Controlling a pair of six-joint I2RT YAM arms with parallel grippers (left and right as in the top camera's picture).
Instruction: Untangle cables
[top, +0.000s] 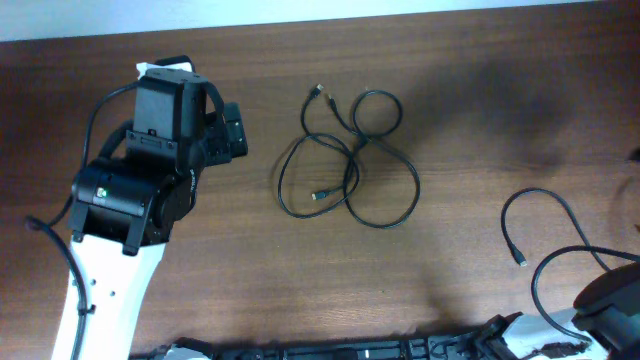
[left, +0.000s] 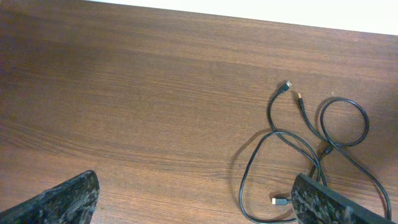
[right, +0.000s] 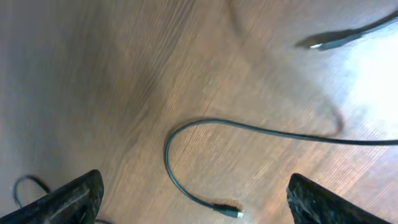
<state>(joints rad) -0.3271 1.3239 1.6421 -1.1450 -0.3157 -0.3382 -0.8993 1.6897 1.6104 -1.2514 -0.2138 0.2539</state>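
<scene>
Thin black cables (top: 350, 160) lie in loose crossing loops at the table's middle, with small plug ends (top: 319, 92) showing. My left gripper (top: 232, 130) hovers just left of them, open and empty. In the left wrist view the cables (left: 311, 143) spread at the right, one plug (left: 280, 201) lying beside the right finger (left: 329, 205). A separate cable (top: 540, 215) curves alone at the right. The right wrist view shows this cable (right: 180, 168) on the wood below my open right gripper (right: 196, 205), its plug (right: 230, 211) between the fingers, untouched.
The right arm (top: 610, 310) sits at the bottom right corner with its own thicker wires. A black rail (top: 350, 350) runs along the table's front edge. Bare wood surrounds the cables. Another blurred plug end (right: 323, 43) lies at the top right of the right wrist view.
</scene>
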